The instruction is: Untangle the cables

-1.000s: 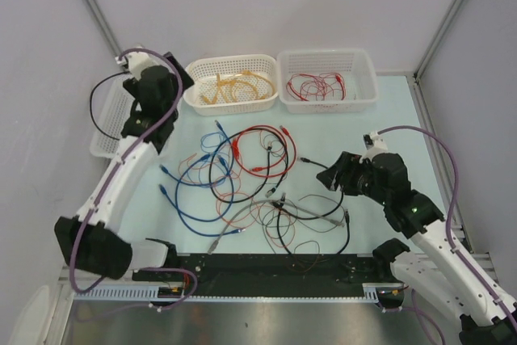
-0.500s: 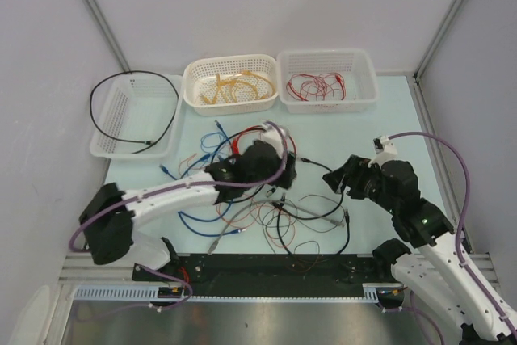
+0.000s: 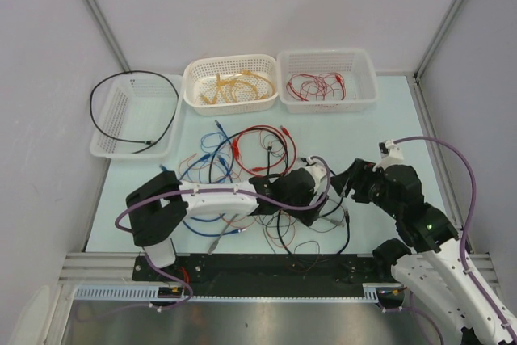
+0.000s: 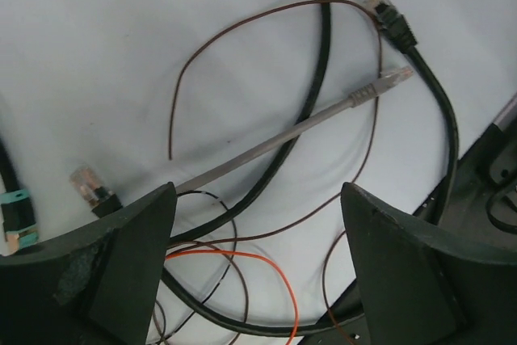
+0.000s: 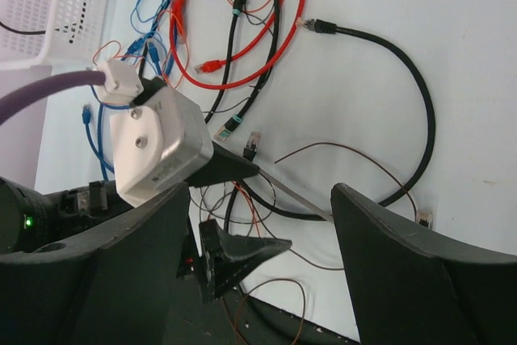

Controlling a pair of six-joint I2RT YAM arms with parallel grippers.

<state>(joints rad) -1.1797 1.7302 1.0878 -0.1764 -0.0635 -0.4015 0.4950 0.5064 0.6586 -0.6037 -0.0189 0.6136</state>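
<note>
Two grippers hang over the right side of the cables (image 3: 250, 169), which lie in a loose tangle of red, blue, black, grey and brown loops on the table (image 3: 388, 127). The left gripper (image 4: 258, 199) is spread wide with nothing clamped. A grey cable (image 4: 275, 141) runs slantwise between its fingers, its clear plug pointing away. A black cable (image 4: 313, 78) crosses the grey one, and a thin brown wire (image 4: 242, 20) loops around both. The right gripper (image 5: 258, 199) is likewise spread and holds nothing, hovering just beside the left one and facing it. At the far edge stand three baskets (image 3: 230, 62): a black loop (image 3: 90, 111) drapes over the left one, yellow cables (image 3: 230, 86) lie in the middle one, and red wires (image 3: 315, 85) lie in the right one.
</note>
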